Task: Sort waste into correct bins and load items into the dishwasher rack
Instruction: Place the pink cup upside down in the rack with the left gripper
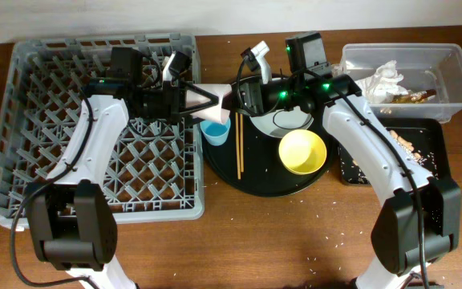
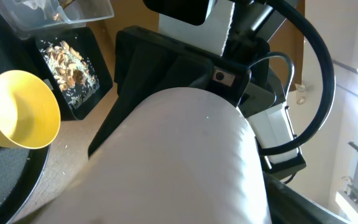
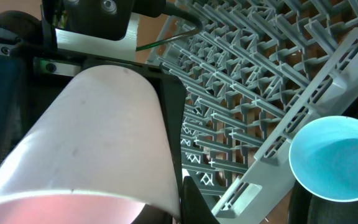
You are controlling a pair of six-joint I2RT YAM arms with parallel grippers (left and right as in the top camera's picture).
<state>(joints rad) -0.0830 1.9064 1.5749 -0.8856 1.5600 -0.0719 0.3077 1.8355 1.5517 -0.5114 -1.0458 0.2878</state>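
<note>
The small pink cup hangs in the air between both grippers, over the right edge of the grey dishwasher rack. My left gripper grips it from the left and my right gripper from the right. The cup fills the left wrist view and the right wrist view. The light blue cup, chopsticks and yellow bowl lie on the round black tray. The plate is mostly hidden under my right arm.
The clear tub at the back right holds the white napkin and the gold-brown wrapper. The shallow black tray in front of it holds food scraps. Crumbs dot the wooden table.
</note>
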